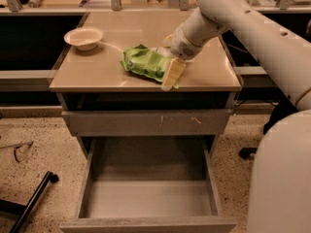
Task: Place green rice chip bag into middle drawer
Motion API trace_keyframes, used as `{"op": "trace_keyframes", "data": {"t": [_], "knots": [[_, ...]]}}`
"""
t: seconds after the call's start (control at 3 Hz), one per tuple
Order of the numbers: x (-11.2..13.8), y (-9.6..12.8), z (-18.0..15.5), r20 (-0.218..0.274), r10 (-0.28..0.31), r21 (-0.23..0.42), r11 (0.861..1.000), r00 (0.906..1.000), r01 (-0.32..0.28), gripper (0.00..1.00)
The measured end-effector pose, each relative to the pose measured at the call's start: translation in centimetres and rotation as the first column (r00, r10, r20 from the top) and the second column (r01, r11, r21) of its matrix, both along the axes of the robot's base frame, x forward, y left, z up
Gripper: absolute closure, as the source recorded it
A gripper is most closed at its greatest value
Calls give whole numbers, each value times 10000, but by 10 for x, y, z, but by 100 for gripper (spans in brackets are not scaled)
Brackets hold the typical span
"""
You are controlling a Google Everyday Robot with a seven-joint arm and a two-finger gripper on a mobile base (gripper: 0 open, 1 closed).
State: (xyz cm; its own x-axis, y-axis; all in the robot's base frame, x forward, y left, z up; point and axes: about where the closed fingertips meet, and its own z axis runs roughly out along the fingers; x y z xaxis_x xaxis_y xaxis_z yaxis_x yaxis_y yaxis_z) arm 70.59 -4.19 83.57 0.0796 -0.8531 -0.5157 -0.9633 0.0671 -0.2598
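Note:
The green rice chip bag lies crumpled on the tan cabinet top, right of centre. My gripper comes down from the upper right and stands open over the bag's right end. One pale fingertip rests at the bag's front edge; the other is behind the bag, mostly hidden. The bag rests on the top, not lifted. The middle drawer is pulled out below, wide, grey and with nothing in it.
A white bowl sits at the cabinet top's back left. A shut grey drawer front with pale scratches is above the open drawer. My white arm and base fill the right side. A dark chair leg lies on the floor at left.

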Motion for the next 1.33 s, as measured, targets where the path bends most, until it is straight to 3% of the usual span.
{"op": "trace_keyframes", "data": {"t": [0.33,0.67,1.33], "knots": [[20,15,-6,147,195,-268,9995,9997,-191,0],[31,18,-34,-434,270,-606,9977,9987,-296,0],[32,18,-38,-514,281,-633,9975,9983,-314,42]]}}
